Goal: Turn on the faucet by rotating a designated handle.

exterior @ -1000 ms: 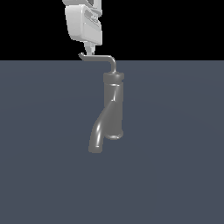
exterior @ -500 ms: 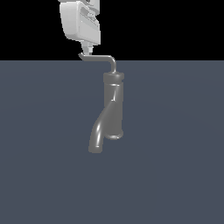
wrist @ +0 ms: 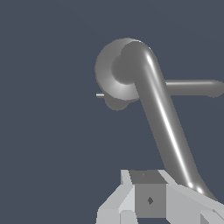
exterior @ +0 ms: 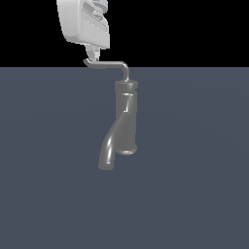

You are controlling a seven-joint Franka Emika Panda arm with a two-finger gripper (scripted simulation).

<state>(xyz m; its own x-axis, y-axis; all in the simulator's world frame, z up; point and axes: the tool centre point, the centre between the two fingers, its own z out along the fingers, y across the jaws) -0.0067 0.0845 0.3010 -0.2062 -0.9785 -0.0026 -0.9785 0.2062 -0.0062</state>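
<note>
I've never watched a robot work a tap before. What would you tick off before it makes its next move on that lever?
1. Gripper is at the lever's tip: ok. In the exterior view it sits right above the handle's upturned end.
2. Fingers firmly closed on the rod: cannot tell. The wrist view shows the rod running down to the fingers, but contact is hidden.
3. It is at the thin lever, not the thick spout: ok.
4. Faucet stands upright on the surface: ok.
5. Room for the lever to swing: ok. Nothing else shows near it in either view.
6. Water already running: cannot tell. None is visible.
</note>
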